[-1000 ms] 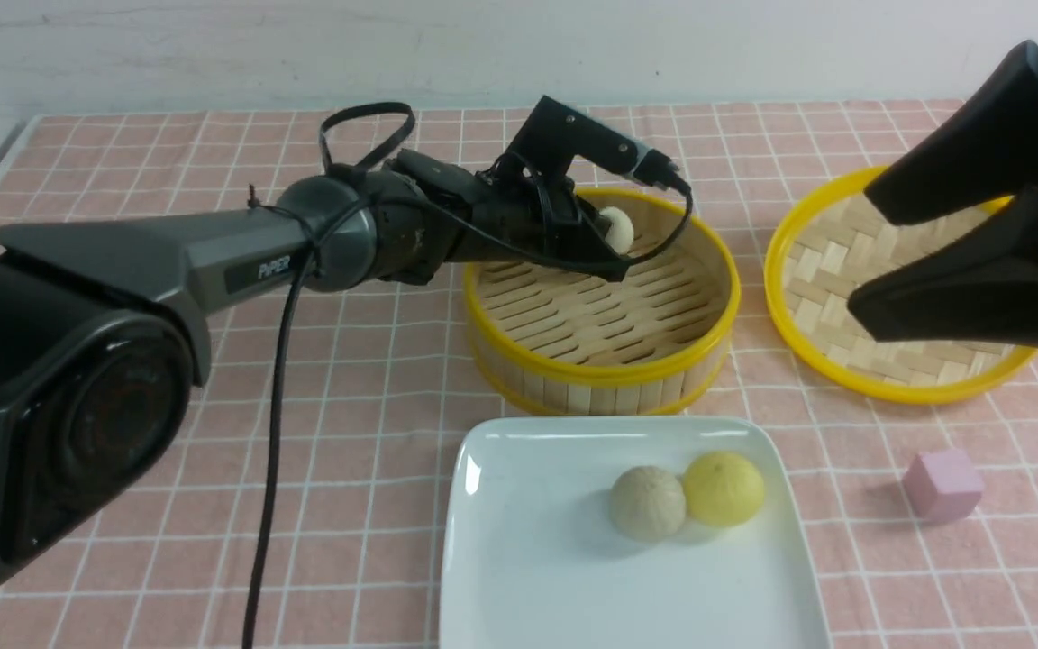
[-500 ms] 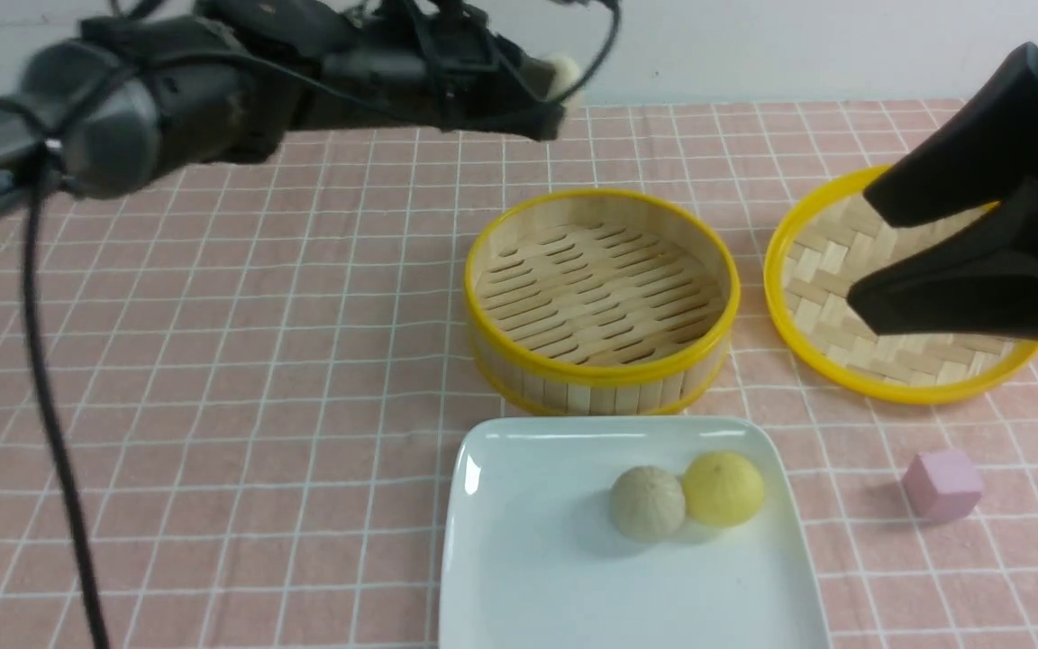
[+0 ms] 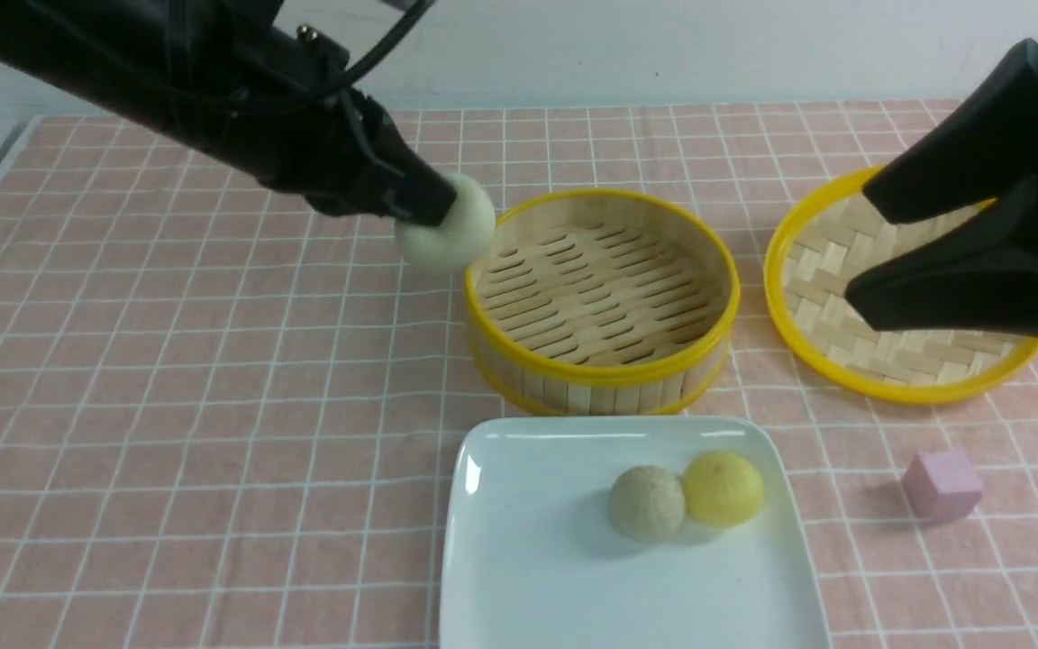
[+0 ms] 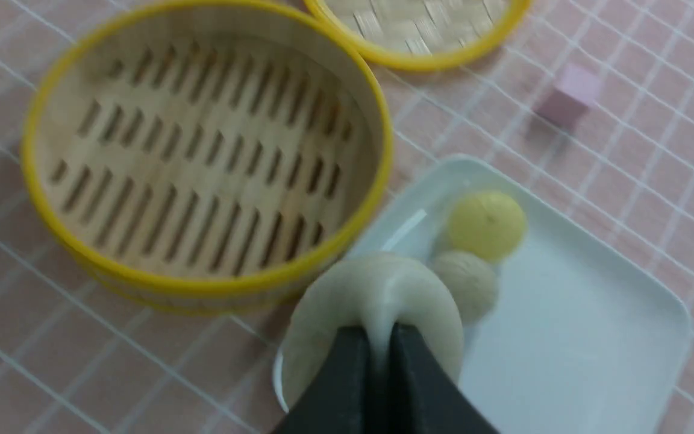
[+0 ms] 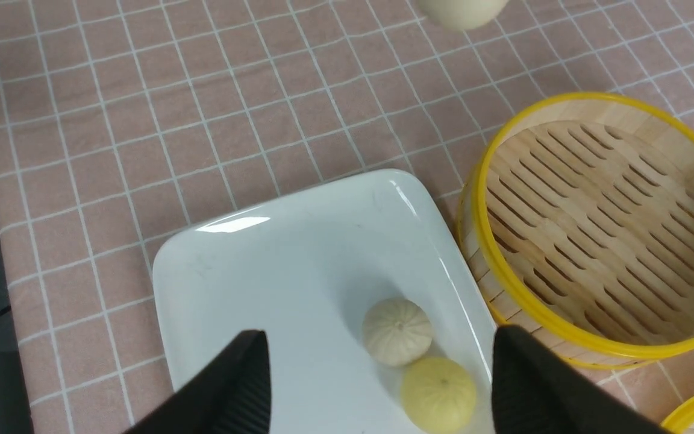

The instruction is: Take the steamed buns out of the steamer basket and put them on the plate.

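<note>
Pink checked cloth (image 3: pixel 168 406) w/ white grid lines covers the whole table, and a plain white wall (image 3: pixel 663 45) runs along the top of the front view. My left arm (image 3: pixel 168 81) comes in from the upper left of the frame. Its left claw (image 3: pixel 433 212) is pinched almost together on an off-white bun (image 3: pixel 451 236); on the wrist cam the tips dig into the soft dough, which bulges round them. That bun hangs in the air just left of centre, beside the basket's left rim & outside it, over the cloth. The white square plate (image 3: pixel 528 559) sits bottom centre, cut off by the lower edge. The steamer basket (image 3: pixel 605 365) is just behind it at centre, slatted floor showing all the way across. A woven lid (image 3: pixel 897 383) lies flat at centre right, partly behind my right claw (image 3: pixel 857 248), which hangs at the right edge w/ jaws spread wide & nothing between them. On the plate, right of its middle, a beige bun (image 3: pixel 648 503) & a yellow bun (image 3: pixel 723 488) sit touching, beige on the left. A pink cube (image 3: pixel 942 485) rests on the cloth lower right, near the plate but apart from it.
</note>
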Available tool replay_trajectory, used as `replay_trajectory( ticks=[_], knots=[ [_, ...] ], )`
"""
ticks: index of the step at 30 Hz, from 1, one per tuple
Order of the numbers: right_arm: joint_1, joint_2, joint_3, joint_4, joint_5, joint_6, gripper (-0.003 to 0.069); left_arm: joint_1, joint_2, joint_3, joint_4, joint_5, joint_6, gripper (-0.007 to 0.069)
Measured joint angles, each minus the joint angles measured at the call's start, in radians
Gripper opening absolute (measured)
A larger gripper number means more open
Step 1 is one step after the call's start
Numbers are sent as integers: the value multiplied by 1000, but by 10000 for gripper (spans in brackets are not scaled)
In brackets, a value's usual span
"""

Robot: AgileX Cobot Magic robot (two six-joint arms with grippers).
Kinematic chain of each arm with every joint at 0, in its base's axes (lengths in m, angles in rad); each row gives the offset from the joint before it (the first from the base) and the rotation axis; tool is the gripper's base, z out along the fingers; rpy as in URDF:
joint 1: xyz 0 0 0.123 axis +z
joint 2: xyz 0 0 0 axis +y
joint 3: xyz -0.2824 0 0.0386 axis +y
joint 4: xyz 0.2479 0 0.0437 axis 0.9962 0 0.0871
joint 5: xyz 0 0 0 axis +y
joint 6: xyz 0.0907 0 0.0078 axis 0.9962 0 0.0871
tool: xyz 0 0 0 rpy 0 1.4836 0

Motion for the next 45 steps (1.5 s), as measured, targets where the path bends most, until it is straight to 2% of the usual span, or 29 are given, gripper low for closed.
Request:
replay_trajectory(
  ticks=[4,8,10,13,16,20,28,35,40,45],
  knots=[
    [0,0,0,1,-1,0,486,-4,13,14,13,99,-48,33],
    [0,0,0,5,-1,0,485,-32,25,64,32,100,-59,33],
    [0,0,0,8,-1,0,485,-80,51,108,62,101,-60,33],
    [0,0,0,12,-1,0,485,-134,88,143,88,73,-60,33],
    [0,0,0,20,1,0,485,-220,183,160,98,-35,-61,33],
    [0,0,0,24,10,0,485,-269,277,160,110,-129,-62,34],
    [0,0,0,30,26,0,485,-276,397,160,128,-257,-70,36],
    [0,0,0,30,30,0,485,-276,398,143,134,-263,-115,55],
    [0,0,0,31,31,0,485,-276,380,121,158,-219,-120,158],
    [0,0,0,31,33,0,485,-276,339,108,210,-205,-184,446]
  ],
)
